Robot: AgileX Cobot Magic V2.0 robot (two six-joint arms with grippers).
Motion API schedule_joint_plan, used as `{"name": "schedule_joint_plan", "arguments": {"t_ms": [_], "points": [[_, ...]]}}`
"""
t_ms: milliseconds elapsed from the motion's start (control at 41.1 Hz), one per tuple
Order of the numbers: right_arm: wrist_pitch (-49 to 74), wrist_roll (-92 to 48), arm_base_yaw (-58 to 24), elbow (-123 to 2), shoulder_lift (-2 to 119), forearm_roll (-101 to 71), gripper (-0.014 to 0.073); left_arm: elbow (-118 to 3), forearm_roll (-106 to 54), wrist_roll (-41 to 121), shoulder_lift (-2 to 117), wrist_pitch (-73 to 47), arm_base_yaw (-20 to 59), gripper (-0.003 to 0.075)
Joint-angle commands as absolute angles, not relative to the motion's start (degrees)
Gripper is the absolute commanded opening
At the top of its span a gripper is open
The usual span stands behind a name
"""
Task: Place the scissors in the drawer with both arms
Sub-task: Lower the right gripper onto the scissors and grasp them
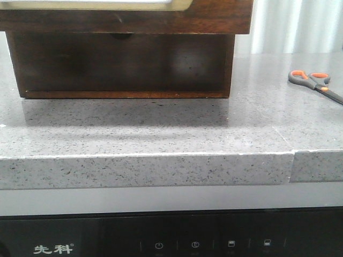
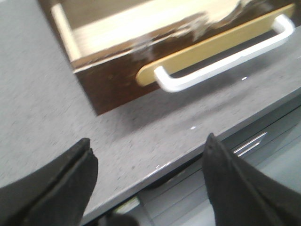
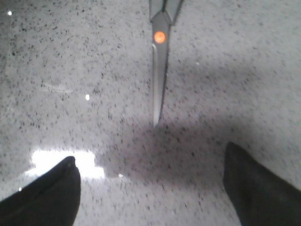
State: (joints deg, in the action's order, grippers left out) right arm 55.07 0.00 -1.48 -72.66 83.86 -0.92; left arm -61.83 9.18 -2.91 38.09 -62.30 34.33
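Note:
The scissors [image 1: 316,82] lie flat on the grey counter at the far right, with dark handles and orange-lined loops. In the right wrist view their closed blades [image 3: 158,80] point toward my right gripper [image 3: 150,153]. That gripper hangs open just short of the blade tip and holds nothing. The drawer [image 2: 113,80] is a dark brown front with a tan frame and a white handle [image 2: 221,63]. It stands pulled out, its pale inside showing. My left gripper [image 2: 148,139] is open and empty over the counter edge in front of it. Neither arm shows in the front view.
The wooden cabinet [image 1: 123,64] stands at the back left of the speckled counter [image 1: 161,134], with the drawer's front [image 1: 214,19] jutting out above a recessed dark front with a finger notch [image 1: 120,36]. Below the counter edge [image 1: 144,168] is a black appliance panel [image 1: 171,241].

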Motion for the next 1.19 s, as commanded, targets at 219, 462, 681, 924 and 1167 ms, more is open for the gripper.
{"name": "schedule_joint_plan", "arguments": {"t_ms": [219, 462, 681, 924, 1167], "points": [[58.4, -1.3, -1.1, -87.1, 96.1, -1.0, 0.0634, -63.2, 4.4, -3.4, 38.3, -49.6, 35.7, 0.0459], [63.0, -1.6, 0.1, -95.5, 104.7, -1.2, 0.0634, -63.2, 4.0, -3.4, 38.3, -40.7, 35.7, 0.0459], [65.3, -2.3, 0.5, -100.7, 109.9, -1.4, 0.0633, -63.2, 4.0, -3.4, 38.3, -40.2, 35.7, 0.0459], [66.7, -2.4, 0.5, -102.9, 112.1, -1.6, 0.0451, -63.2, 4.0, -3.4, 38.3, -40.2, 35.7, 0.0459], [68.1, -2.4, 0.5, -102.9, 113.9, -1.6, 0.0392, -63.2, 4.0, -3.4, 38.3, -40.2, 35.7, 0.0459]]}}
